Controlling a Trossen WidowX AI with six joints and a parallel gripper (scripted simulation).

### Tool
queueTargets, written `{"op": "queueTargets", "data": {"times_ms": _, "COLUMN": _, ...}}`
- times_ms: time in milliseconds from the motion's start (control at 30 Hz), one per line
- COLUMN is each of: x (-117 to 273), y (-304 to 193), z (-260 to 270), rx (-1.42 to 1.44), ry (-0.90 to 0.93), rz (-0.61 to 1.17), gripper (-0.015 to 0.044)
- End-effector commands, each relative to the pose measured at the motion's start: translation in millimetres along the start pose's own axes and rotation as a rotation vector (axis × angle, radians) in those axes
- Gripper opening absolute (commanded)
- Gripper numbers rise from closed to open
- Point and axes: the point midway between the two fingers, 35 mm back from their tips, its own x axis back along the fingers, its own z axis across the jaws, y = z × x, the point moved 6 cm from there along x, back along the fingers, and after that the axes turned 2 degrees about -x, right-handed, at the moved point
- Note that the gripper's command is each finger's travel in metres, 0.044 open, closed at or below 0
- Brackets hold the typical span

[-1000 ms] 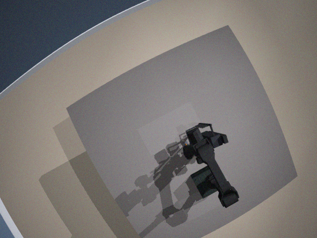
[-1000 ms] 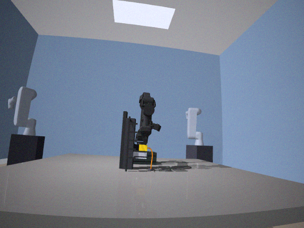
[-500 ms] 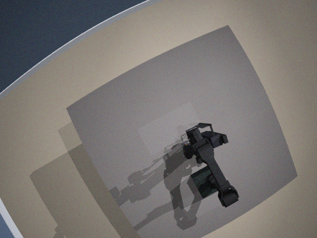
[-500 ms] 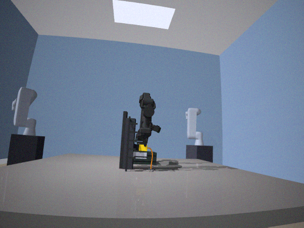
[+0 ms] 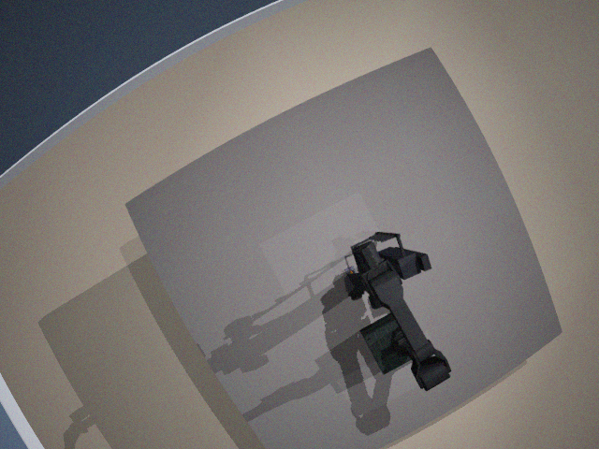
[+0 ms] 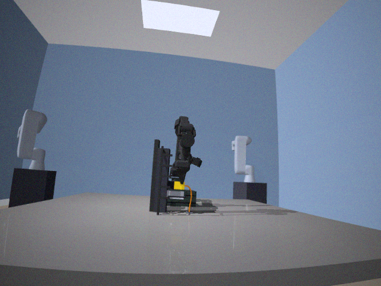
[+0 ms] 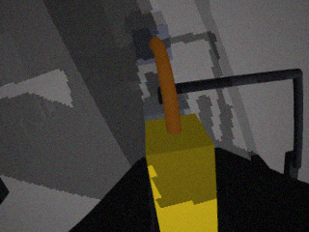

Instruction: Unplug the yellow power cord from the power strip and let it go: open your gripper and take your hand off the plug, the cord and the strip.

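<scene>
On the table, a dark upright power strip stands at the left of the group. Just right of it, the pincer reaches down and is clamped on the yellow plug, which sits in the side of the power strip. The orange cord runs from the plug's far end, curving down to the table at the right.

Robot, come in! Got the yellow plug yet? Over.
Gripper shut on yellow plug. Plug sits in side of power strip, orange cord trailing. Nothing blocking seen.
</scene>
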Motion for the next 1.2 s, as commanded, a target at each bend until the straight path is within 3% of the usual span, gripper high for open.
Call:
{"op": "queueTargets", "data": {"times_ms": 0, "x": 1, "y": 11, "z": 0, "rx": 0.007, "ry": -0.001, "rz": -0.018, "gripper": 0.0}}
{"op": "queueTargets", "data": {"times_ms": 700, "x": 3, "y": 45, "z": 2, "rx": 0.009, "ry": 0.0, "rz": -0.018, "gripper": 0.0}}
{"op": "queueTargets", "data": {"times_ms": 1167, "x": 2, "y": 39, "z": 3, "rx": 0.011, "ry": 0.001, "rz": -0.016, "gripper": 0.0368}}
